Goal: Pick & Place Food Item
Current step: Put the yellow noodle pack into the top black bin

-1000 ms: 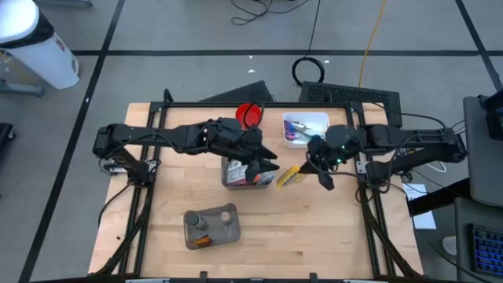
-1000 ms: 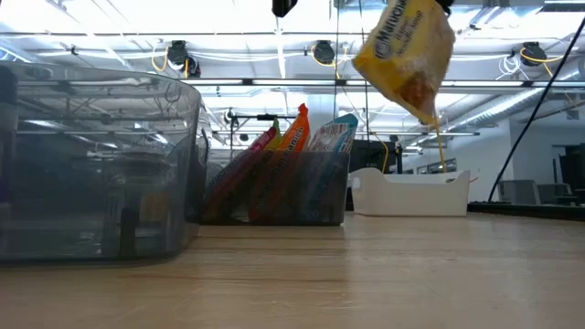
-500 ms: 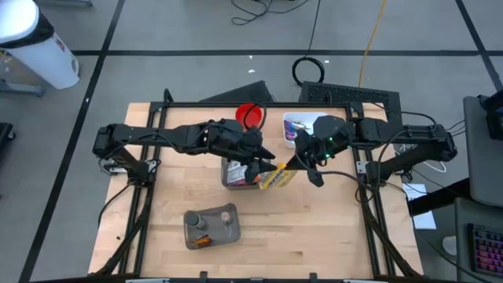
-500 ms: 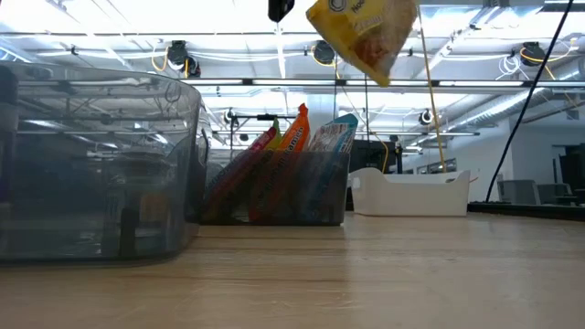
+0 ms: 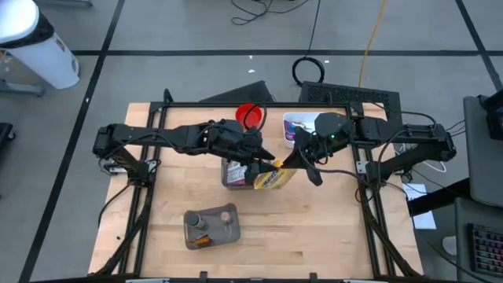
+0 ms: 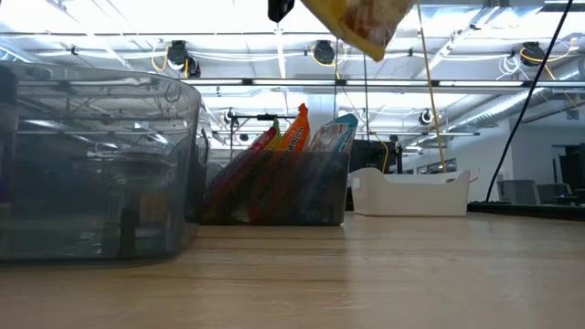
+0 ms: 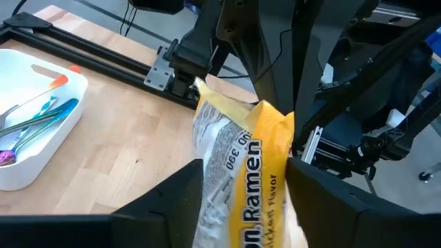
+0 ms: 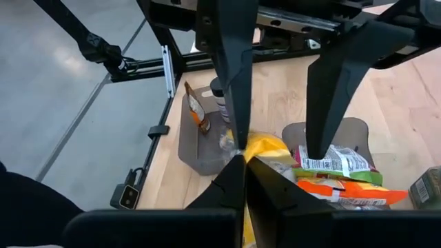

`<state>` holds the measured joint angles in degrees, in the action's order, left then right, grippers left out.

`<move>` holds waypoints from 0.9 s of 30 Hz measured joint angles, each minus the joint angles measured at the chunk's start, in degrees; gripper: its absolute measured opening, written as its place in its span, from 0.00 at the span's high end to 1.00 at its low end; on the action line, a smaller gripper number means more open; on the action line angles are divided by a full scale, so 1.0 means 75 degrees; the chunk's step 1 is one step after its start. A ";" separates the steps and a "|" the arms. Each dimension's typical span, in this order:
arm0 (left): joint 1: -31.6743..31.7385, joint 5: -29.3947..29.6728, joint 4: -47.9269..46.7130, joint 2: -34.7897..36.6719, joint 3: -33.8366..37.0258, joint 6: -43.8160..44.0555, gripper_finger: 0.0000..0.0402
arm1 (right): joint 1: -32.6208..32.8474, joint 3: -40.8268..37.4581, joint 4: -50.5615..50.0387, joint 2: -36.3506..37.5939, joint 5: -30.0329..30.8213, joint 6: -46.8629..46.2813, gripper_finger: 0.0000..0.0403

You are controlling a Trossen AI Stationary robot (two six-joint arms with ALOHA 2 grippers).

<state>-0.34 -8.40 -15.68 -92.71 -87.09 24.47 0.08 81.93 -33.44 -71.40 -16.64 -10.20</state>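
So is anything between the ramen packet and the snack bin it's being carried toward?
Nothing visible blocks it. The right gripper pinches the ramen packet in the air beside the snack bin; the left gripper's open fingers flank the packet.

Yellow ramen packet (image 7: 241,172) between left pincer (image 7: 242,200) fingers, white utensil tray (image 7: 31,138) on wooden table (image 7: 131,148)

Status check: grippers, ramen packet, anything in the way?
Right gripper shut on ramen packet, airborne. Left gripper open around it. Snack bin below and to the left.
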 joint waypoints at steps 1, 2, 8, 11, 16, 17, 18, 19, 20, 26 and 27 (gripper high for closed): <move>0.0000 0.0000 0.0000 0.0000 0.0000 0.0000 0.49 | 0.0000 0.0000 0.0000 0.0000 0.0000 0.0000 1.00; 0.0000 0.0000 0.0000 0.0000 0.0003 0.0000 0.51 | 0.0000 0.0000 0.0004 0.0000 0.0000 0.0000 1.00; -0.0003 -0.0010 0.0032 0.0000 0.0003 -0.0004 0.73 | 0.0000 0.0000 0.0056 0.0000 0.0003 -0.0003 1.00; -0.0006 -0.0015 0.0122 0.0000 0.0000 -0.0035 0.84 | 0.0000 0.0000 0.0061 0.0000 0.0003 -0.0003 1.00; -0.0006 -0.0049 0.0305 0.0000 0.0002 -0.0212 0.98 | 0.0000 0.0000 0.0068 0.0000 -0.0001 -0.0003 1.00; -0.0005 -0.0084 0.0338 0.0000 0.0001 -0.0255 0.98 | 0.0000 0.0000 0.0077 0.0000 -0.0003 -0.0003 1.00; 0.0000 -0.0106 0.0353 0.0000 0.0002 -0.0256 0.98 | 0.0000 0.0000 0.0080 0.0003 -0.0006 -0.0003 1.00; 0.0000 -0.0125 0.0353 0.0000 0.0003 -0.0258 0.98 | 0.0000 0.0000 0.0080 0.0003 -0.0012 -0.0003 1.00; 0.0000 -0.0145 0.0350 0.0000 0.0003 -0.0259 0.99 | 0.0000 0.0000 0.0078 0.0003 -0.0015 -0.0003 1.00; 0.0000 -0.0280 0.0343 0.0000 0.0003 -0.0252 0.99 | 0.0000 0.0000 0.0057 0.0069 -0.0012 0.0003 0.95; -0.0001 -0.0283 0.0344 0.0000 0.0002 -0.0251 0.99 | -0.0006 0.0000 0.0079 0.0086 -0.0012 0.0017 0.92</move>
<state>-0.35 -10.52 -13.10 -92.71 -87.07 22.59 0.03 81.93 -32.85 -70.75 -16.73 -10.07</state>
